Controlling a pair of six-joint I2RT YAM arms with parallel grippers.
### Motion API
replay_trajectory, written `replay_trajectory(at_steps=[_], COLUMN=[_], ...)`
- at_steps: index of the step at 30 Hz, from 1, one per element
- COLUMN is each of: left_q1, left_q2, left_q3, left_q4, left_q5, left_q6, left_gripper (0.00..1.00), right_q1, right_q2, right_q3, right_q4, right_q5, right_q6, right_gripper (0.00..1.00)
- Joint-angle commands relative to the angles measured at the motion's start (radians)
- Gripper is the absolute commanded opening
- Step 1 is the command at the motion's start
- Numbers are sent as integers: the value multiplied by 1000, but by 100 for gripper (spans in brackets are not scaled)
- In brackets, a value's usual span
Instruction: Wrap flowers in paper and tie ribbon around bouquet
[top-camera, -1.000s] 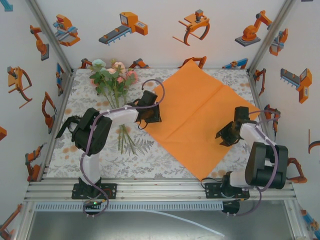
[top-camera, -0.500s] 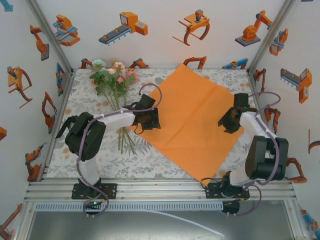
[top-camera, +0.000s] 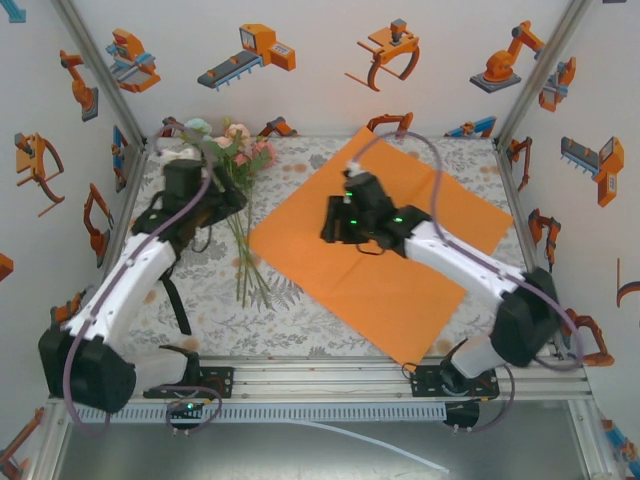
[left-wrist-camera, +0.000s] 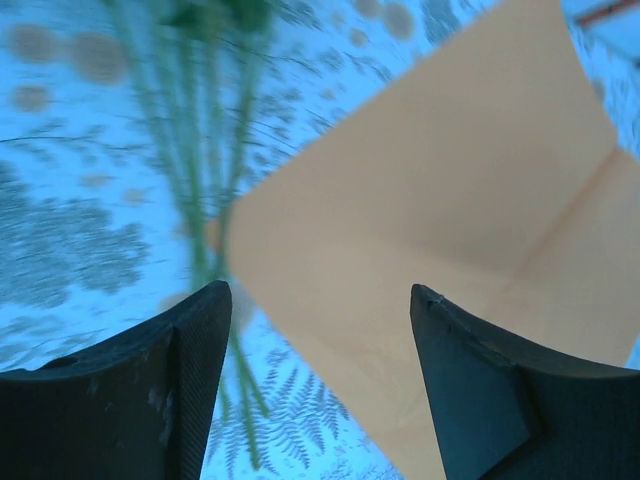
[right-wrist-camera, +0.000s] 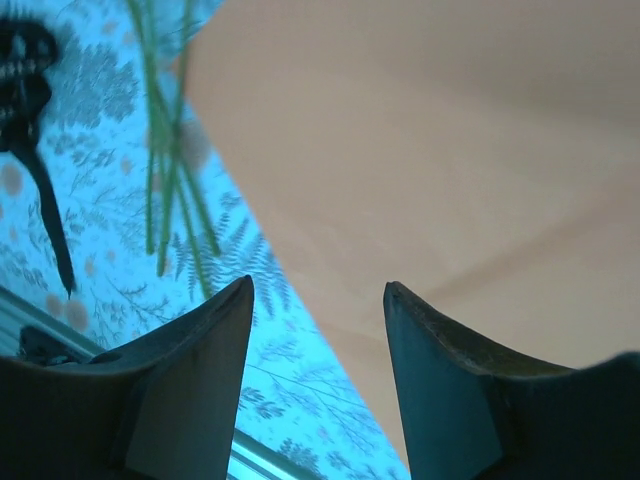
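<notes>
While both sets of jaws stand released and empty, no wrapping has yet begun. The left jaws hang over the desk (top-camera: 320, 322), with the thin stems of the flowers (top-camera: 232, 160) just ahead and to their left and a corner of the paper (top-camera: 400, 250) directly ahead. The right jaws hover above that sheet, which lies flat beneath and ahead of them, with the stems off to their left. Stems and paper corner lie close together; contact cannot be confirmed.

Risks, as judged:
- A grasp on only some stems would likely leave the bunch splayed or dropped.
- Dragging the flowers across could catch the paper corner and fold it under.
- A low pass by the right jaws could crease or shift the sheet.
- Both arms working near that corner could collide.
</notes>
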Motion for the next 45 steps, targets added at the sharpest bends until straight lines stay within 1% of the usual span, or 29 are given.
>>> replay_trajectory(at_steps=[1,2,4,5,7,10,13,15,18,21,24,27,31,35,40,45], left_q1=[155,205,305,334,372,377,377,377,378,377,377,377,377,377,377,377], left_q2=[-63,-86,-128,-142,-171,-203,-222,-227,-232,-232,-230,-229,-228,-225,-250,-308], left_q3=[-46,-70,-116,-129,-154,-190,-217,-221,-228,-234,-240,-251,-255,-248,-232,-209], left_q4=[-180,-183,-190,-195,-205,-195,-194,-207,-209,-200,-195,-189,-181,-181,-189,-201], left_q5=[84,115,162,170,168,175,177,160,156,158,153,155,157,170,199,234], left_q6=[9,10,12,18,46,84,110,124,134,136,142,141,143,144,163,186], left_gripper=[68,69,81,85,98,97,97,97,97,97,97,97,97,97,97,97], right_q1=[109,129,166,176,192,205,216,224,241,251,255,254,254,252,252,252], right_q2=[198,261,409,461,599,765,885,958,1041,1094,1111,1107,1086,1048,967,825], right_q3=[204,271,408,473,625,806,937,1019,1104,1150,1143,1133,1145,1165,1151,1017], right_q4=[-21,-34,-48,-59,-96,-107,-100,-127,-165,-195,-203,-205,-205,-195,-170,-72], right_q5=[54,49,63,59,67,79,85,135,206,237,246,250,247,249,247,264], right_q6=[-89,-105,-131,-140,-153,-176,-171,-166,-181,-182,-170,-165,-167,-165,-127,-109], right_gripper=[54,55,58,59,61,62,61,59,54,42,29,14,0,0,0,0])
